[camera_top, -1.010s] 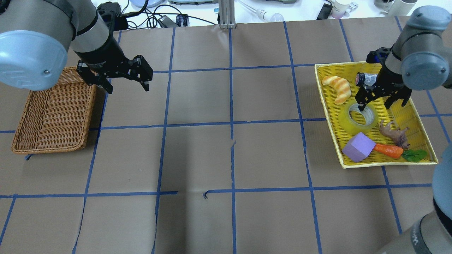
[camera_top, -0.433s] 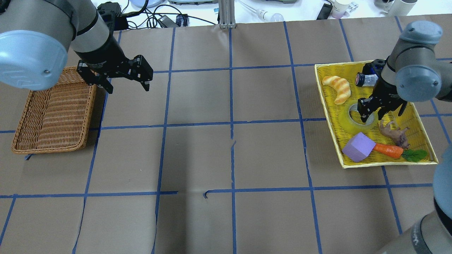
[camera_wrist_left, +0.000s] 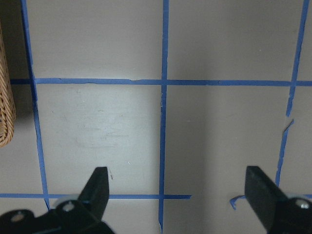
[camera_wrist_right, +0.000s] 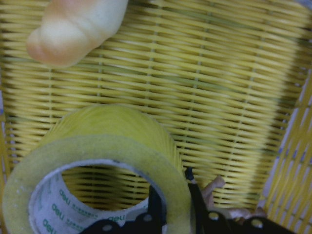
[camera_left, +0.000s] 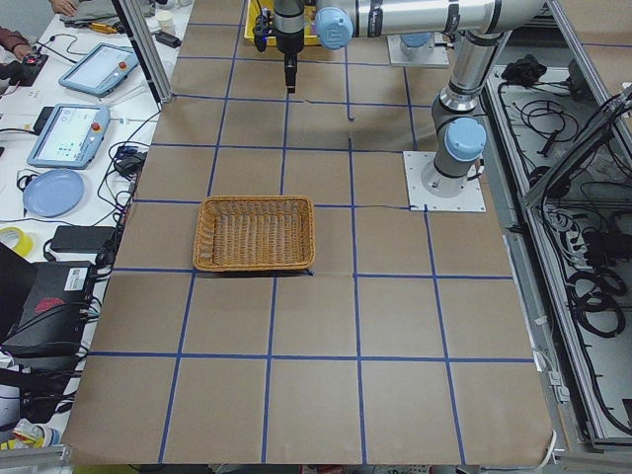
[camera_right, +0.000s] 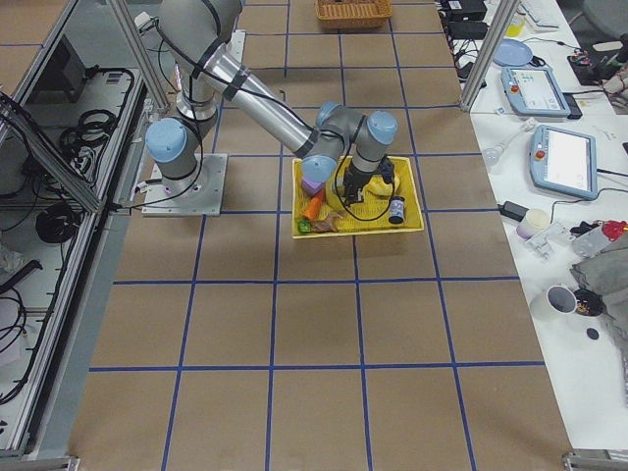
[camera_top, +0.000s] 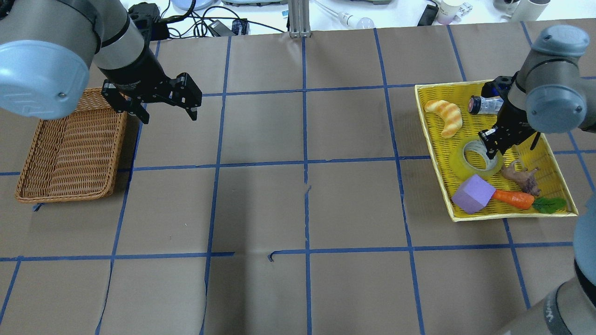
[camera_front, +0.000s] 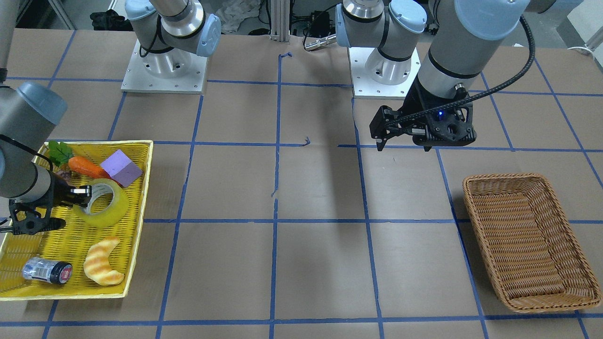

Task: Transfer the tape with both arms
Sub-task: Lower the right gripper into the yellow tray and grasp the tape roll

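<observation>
**A:** Right wrist-mounted view: what do your fingers have?

**B:** My right fingers (camera_wrist_right: 155,208) are clamped on the wall of the tape (camera_wrist_right: 97,146), one inside the whitish core and one on the yellow outside. The roll sits tilted in my right gripper (camera_top: 492,148), over the yellow tray (camera_top: 433,153), between the croissant (camera_top: 446,116) and the purple block (camera_top: 471,194). I cannot tell whether it touches the tray.

**A:** And the other side?

**B:** My left gripper (camera_top: 168,114) hangs with its fingers wide apart, holding nothing, above the brown table (camera_top: 302,209), just beside the wicker basket (camera_top: 65,153).
</observation>
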Controlling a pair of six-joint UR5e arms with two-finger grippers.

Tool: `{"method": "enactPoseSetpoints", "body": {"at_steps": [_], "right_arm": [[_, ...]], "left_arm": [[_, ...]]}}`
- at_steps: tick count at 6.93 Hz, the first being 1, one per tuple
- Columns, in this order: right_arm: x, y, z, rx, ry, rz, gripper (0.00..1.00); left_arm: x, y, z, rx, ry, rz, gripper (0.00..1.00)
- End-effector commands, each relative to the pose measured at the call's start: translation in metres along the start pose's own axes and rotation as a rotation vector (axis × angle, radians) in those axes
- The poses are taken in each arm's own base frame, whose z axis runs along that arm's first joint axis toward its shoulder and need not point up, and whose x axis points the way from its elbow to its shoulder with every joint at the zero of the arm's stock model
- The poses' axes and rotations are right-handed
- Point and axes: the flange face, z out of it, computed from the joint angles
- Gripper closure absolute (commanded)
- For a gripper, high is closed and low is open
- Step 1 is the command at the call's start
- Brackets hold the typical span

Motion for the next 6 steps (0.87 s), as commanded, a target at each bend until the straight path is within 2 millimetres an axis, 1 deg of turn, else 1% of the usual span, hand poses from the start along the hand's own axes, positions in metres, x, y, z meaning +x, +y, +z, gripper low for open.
{"method": "enactPoseSetpoints", "body": {"at_steps": [1, 2, 3, 4, 5, 6], "right_arm": [[0.01, -0.008, -0.064, 0.049, 0.015, 0.011, 1.0], [0.003, -0.012, -0.096, 0.076, -0.012, 0.004, 1.0], [-0.041, -0.019, -0.121, 0.103, -0.061, 0.014, 1.0], [-0.116, -0.031, -0.13, 0.114, -0.051, 0.028, 1.0], [-0.183, -0.039, -0.125, 0.103, -0.056, 0.095, 1.0], [-0.238, -0.039, -0.119, 0.088, -0.05, 0.159, 1.0]], "left_arm": [[-0.001, -0.001, 0.0, 0.002, 0.0, 0.0, 0.0], [-0.004, -0.002, 0.0, 0.004, 0.0, -0.001, 0.0], [-0.005, -0.003, 0.0, 0.004, 0.0, 0.002, 0.0], [-0.006, -0.003, 0.0, 0.004, 0.0, 0.0, 0.0], [-0.007, -0.003, 0.0, 0.004, 0.0, 0.002, 0.0], [-0.007, -0.003, 0.0, 0.004, 0.0, 0.005, 0.0]]}}
